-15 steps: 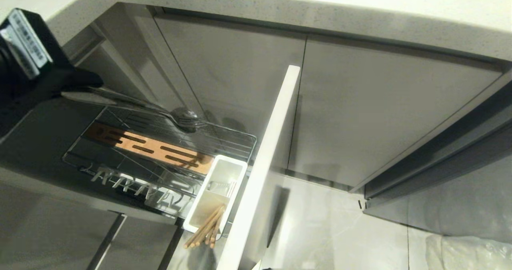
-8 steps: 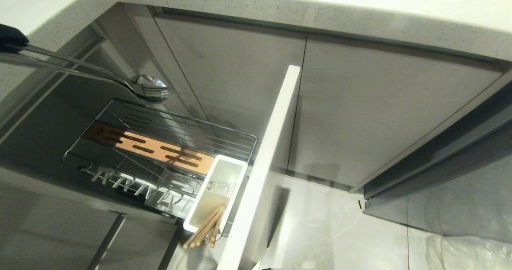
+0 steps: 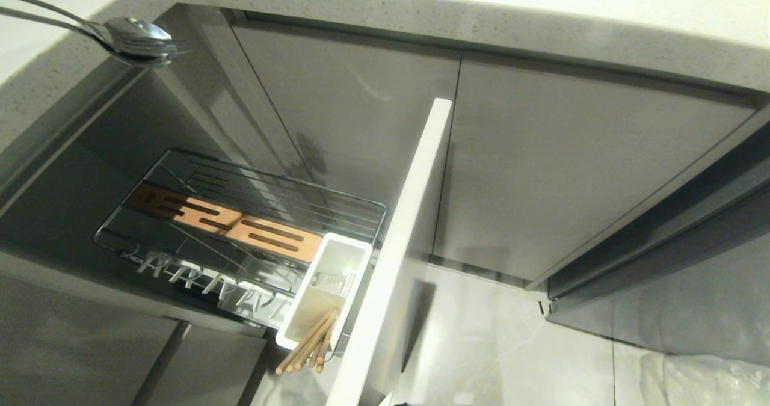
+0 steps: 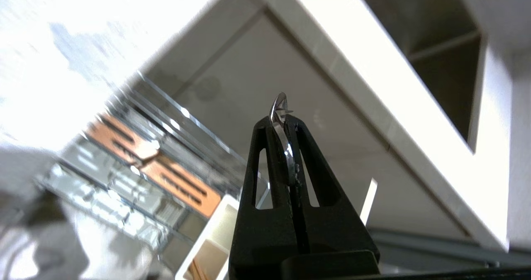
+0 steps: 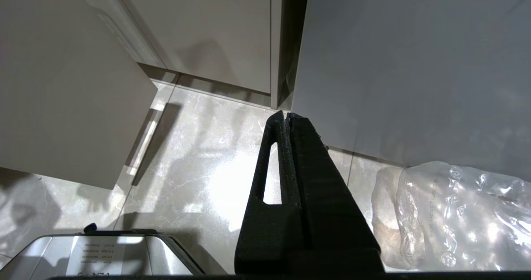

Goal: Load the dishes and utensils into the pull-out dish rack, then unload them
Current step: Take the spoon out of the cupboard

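Pale speckled tabletop (image 3: 541, 9) overhangs grey cabinet doors (image 3: 577, 165) and a marbled tile floor (image 3: 499, 346). Left gripper (image 4: 285, 124), seen only in its wrist view, is clamped on a spoon and a fork (image 4: 286, 147) together, whose heads stick out just past the fingertips. In the head view their heads hang high at the tabletop's edge, their handles running out of the picture toward the gripper. Well below and ahead of this gripper lies the pulled-out rack (image 3: 240, 225), a chrome wire basket with a slotted wooden strip (image 3: 222, 221) and a row of metal prongs (image 3: 204, 279). At the rack's far end from the gripper, against the white front panel (image 3: 397, 255), stands the white caddy (image 3: 325, 292), holding the chopsticks (image 3: 310, 346), which lean out over its rim. Right gripper (image 5: 288, 118) hangs with its fingers pressed together above the floor, beside crumpled clear plastic (image 5: 456, 213). Below it sits a metal housing bearing a label (image 5: 97, 251) too small to read.
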You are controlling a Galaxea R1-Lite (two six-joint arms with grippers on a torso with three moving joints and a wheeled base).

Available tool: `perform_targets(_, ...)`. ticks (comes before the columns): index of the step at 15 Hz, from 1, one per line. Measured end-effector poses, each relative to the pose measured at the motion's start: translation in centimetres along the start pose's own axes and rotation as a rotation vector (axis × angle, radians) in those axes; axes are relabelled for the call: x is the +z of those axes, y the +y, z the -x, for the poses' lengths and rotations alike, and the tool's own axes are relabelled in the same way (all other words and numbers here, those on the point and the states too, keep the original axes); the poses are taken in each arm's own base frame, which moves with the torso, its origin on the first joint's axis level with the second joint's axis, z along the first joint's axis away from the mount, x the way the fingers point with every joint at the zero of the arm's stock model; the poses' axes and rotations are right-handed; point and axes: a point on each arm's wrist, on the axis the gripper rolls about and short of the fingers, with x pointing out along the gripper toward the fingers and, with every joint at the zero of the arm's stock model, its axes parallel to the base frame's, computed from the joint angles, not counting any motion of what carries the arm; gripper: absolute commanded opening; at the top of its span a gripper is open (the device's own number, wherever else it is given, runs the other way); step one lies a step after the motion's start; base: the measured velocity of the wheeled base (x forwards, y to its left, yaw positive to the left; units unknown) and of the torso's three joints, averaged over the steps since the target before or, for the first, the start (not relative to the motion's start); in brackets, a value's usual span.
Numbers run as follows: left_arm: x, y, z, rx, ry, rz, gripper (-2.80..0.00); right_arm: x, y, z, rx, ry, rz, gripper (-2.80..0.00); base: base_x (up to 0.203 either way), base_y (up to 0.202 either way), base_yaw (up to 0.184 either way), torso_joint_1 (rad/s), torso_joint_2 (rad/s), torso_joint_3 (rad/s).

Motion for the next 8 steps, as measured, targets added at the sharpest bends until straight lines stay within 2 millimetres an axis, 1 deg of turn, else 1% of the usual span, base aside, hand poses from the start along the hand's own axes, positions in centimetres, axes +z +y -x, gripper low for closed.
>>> perform_targets(4,1.9,0.5,1.1,0.012,-0.093,-0.013,-2.80,0.0,0.0,0.0,0.000,0.000,0.000,-2.80,0.000,0.000,0.000,0.000,0.00,0.000)
perform_targets(8,3.6,0.9,2.8,0.038,-0.261,-0.038,-2.80,0.0,0.0,0.0,0.000,0.000,0.000,-2.80,0.000,0.000,0.000,0.000,0.00,0.000)
